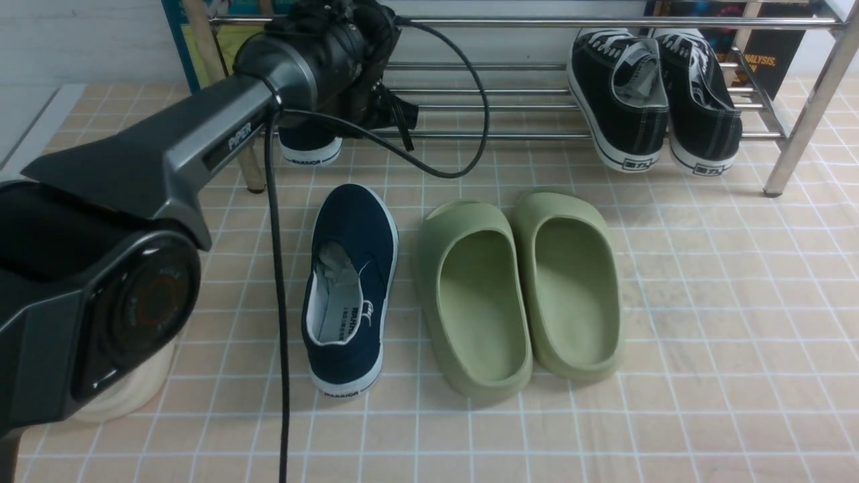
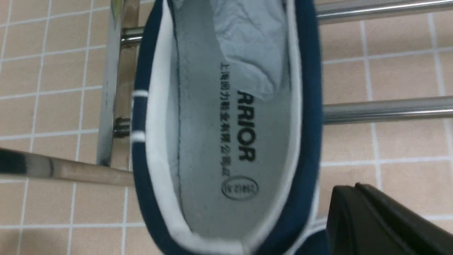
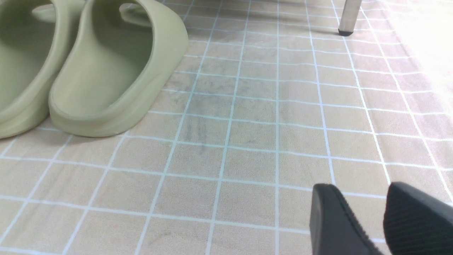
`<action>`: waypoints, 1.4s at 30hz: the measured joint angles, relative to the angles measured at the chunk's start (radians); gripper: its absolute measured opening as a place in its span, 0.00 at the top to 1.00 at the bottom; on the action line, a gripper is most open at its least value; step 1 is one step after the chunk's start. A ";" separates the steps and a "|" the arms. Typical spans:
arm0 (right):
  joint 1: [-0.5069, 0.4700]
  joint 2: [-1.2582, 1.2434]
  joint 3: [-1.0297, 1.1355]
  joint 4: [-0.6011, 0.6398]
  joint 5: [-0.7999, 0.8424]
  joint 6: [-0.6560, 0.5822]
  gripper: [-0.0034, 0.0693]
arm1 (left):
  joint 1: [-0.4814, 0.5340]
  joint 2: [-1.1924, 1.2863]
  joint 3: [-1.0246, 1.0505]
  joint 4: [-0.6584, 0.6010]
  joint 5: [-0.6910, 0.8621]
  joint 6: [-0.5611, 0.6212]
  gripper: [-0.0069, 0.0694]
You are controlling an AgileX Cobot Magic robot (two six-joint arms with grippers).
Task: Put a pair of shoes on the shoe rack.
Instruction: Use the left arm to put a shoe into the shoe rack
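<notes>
One navy slip-on shoe [image 2: 226, 141] lies across the chrome bars [image 2: 389, 109] at the left end of the shoe rack [image 1: 537, 134]. Only its white heel [image 1: 310, 153] shows under my left arm [image 1: 315, 60] in the front view. My left gripper [image 2: 348, 187] is shut just beside that shoe's heel, with nothing visible between its fingers. The other navy shoe [image 1: 349, 282] stands on the tiled floor in front of the rack, toe toward it. My right gripper [image 3: 361, 187] hangs open over bare tiles, apart from everything, and is out of the front view.
Two green foam slippers [image 1: 470, 295] [image 1: 570, 282] sit side by side to the right of the floor shoe. A pair of black lace-up sneakers [image 1: 621, 94] leans on the rack's right half. A rack leg [image 3: 348, 17] stands ahead of the right gripper. A cream rounded object [image 1: 134, 396] peeks from behind the left arm's base.
</notes>
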 joint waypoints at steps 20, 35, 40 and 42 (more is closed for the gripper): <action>0.000 0.000 0.000 0.000 0.000 0.000 0.63 | 0.136 -0.028 -0.005 -0.267 0.242 0.294 0.89; 0.000 0.000 0.000 0.000 0.000 -0.001 0.63 | 0.146 -0.028 -0.005 -0.202 0.094 0.193 0.88; 0.000 0.000 0.000 0.000 0.000 -0.001 0.63 | 0.146 -0.053 -0.005 -0.186 0.245 0.284 0.88; 0.000 0.000 0.000 0.000 0.000 -0.001 0.63 | 0.146 -0.072 -0.005 -0.186 0.292 0.309 0.88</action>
